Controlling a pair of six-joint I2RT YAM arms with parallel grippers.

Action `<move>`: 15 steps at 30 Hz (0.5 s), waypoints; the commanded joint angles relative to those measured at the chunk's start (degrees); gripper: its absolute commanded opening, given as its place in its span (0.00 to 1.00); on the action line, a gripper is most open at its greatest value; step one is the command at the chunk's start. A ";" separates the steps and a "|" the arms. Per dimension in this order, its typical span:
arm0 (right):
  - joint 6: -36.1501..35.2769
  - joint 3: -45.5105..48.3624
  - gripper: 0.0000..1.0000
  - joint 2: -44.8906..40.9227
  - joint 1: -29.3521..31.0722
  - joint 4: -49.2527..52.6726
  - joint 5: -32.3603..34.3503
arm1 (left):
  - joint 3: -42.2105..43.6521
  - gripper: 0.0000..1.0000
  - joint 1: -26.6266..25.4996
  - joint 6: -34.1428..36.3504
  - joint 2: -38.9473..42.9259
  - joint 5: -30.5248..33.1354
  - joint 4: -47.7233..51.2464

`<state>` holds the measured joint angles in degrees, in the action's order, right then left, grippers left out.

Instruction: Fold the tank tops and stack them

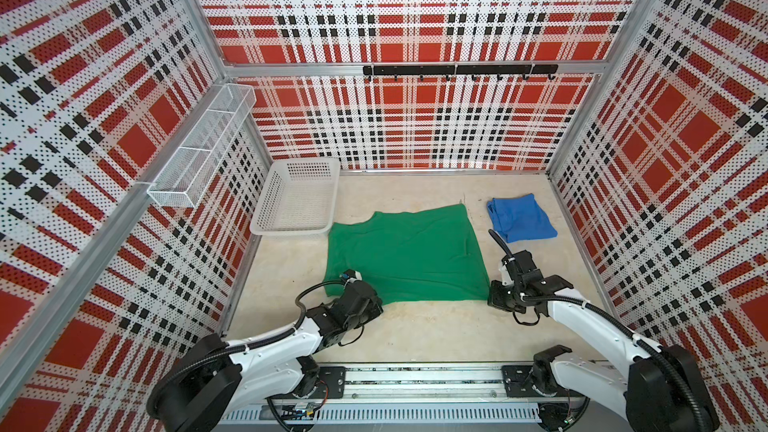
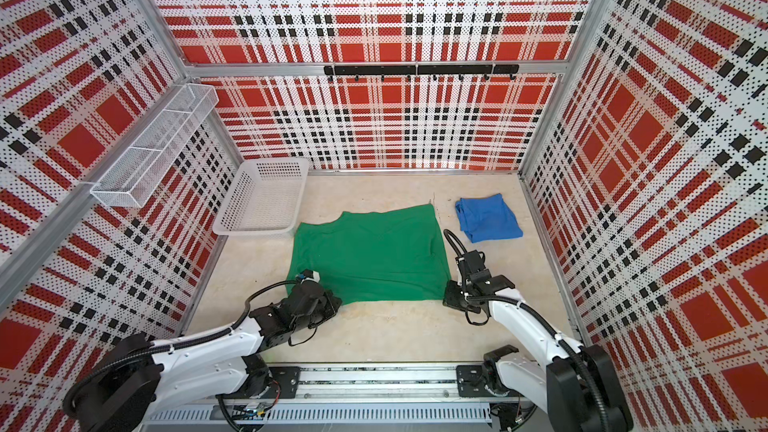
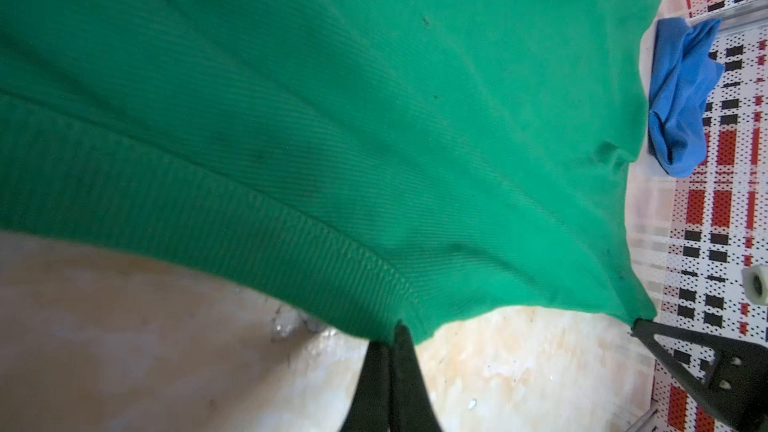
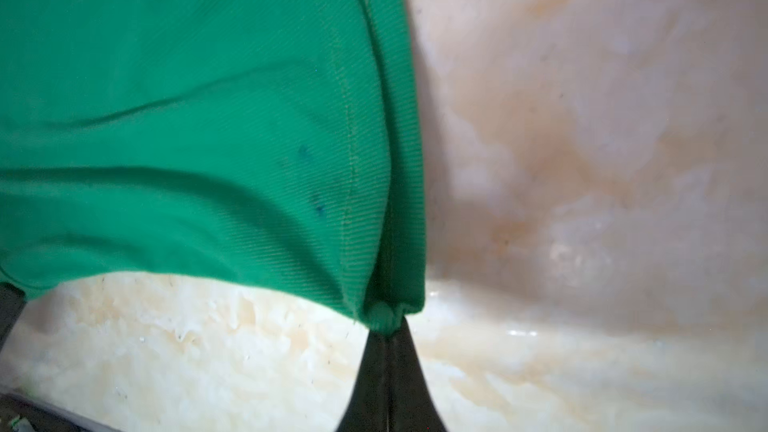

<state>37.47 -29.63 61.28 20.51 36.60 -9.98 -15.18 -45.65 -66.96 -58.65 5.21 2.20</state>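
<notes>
The green tank top [image 1: 405, 255] [image 2: 370, 255] lies spread flat mid-table in both top views. My left gripper [image 1: 379, 305] [image 2: 338, 303] sits at its near edge, left of the middle. In the left wrist view that gripper [image 3: 395, 332] is shut on the green hem [image 3: 332, 139]. At the near right corner my right gripper [image 1: 490, 296] [image 2: 446, 297] is shut too. The right wrist view shows it [image 4: 388, 328] pinching the bunched corner of the green fabric [image 4: 187, 118]. The blue tank top [image 1: 521, 218] [image 2: 488, 218] [image 3: 681, 97] lies folded at the back right, apart from both grippers.
A white perforated basket [image 1: 297, 197] [image 2: 262, 197] stands at the back left, touching the green top's far left corner. A wire shelf [image 1: 203, 147] hangs on the left wall and a black hook rail [image 1: 459, 70] on the back wall. Plaid walls enclose three sides.
</notes>
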 commanded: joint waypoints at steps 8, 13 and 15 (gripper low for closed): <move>4.13 -7.48 0.00 -5.29 2.34 14.59 2.02 | -7.66 0.00 -1.11 0.80 5.71 4.74 16.29; 1.57 -11.92 0.00 -3.00 2.25 17.81 2.94 | -11.63 0.00 0.19 4.69 4.61 4.80 19.65; -0.30 -14.59 0.00 -0.98 1.87 18.88 4.11 | -13.19 0.00 2.40 7.90 3.80 3.37 20.62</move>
<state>39.31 -41.30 58.72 22.46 51.53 -8.25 -26.20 -45.25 -63.94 -54.08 8.73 18.90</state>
